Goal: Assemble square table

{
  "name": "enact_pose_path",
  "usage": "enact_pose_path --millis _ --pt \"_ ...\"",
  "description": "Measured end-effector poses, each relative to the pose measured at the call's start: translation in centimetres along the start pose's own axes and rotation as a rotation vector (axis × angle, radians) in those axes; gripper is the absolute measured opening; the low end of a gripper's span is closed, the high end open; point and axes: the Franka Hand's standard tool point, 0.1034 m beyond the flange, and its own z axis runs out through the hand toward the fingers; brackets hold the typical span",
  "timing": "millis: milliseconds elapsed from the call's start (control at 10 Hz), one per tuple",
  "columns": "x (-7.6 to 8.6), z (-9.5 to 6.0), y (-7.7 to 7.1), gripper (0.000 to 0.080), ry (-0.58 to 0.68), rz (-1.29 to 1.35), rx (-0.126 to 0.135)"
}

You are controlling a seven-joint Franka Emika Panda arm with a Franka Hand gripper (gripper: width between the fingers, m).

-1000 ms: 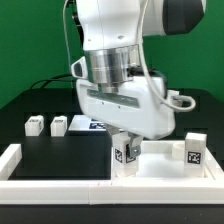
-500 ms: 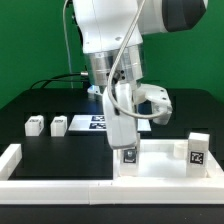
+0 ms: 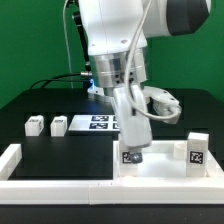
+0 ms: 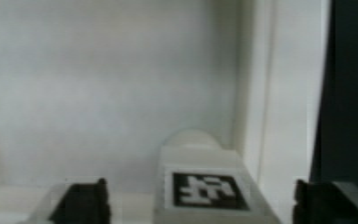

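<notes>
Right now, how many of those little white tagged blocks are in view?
4 blocks: two on the exterior view's left, one between the open gripper's jaws, one at that view's right.

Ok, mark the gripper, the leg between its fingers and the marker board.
Gripper (image 3: pixel 132 152): exterior view, midway between its fingertips.
Leg (image 4: pixel 202 180): wrist view, middle of its tagged face.
Marker board (image 3: pixel 100 122): exterior view, its printed top surface.

From my station I count four small white tagged block legs: first leg (image 3: pixel 35 125), second leg (image 3: pixel 59 125), third leg (image 3: pixel 132 156), fourth leg (image 3: pixel 195 150). I count one white square panel (image 3: pixel 165 166), one marker board (image 3: pixel 100 122) and one long white border rail (image 3: pixel 60 186).
</notes>
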Motion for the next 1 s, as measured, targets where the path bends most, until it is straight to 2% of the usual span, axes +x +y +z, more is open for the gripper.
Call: enact_pose_path --millis 100,200,300,600,800,1000 --pt "0.1 0.2 0.1 0.0585 0.009 -0.171 0.001" --pt "0.1 0.1 0.1 0.0639 0.009 -0.21 0.001" --pt "0.1 0.1 0.1 0.0647 0.009 -0.256 0.001" --pt "0.3 0.0 0.1 0.0649 0.012 -0.488 -0.002" --pt "0.2 -0.9 -0.3 0.0649 0.034 -0.781 -0.013" --pt "0.6 -1.1 -0.4 0.0649 0.045 -1.008 -0.016"
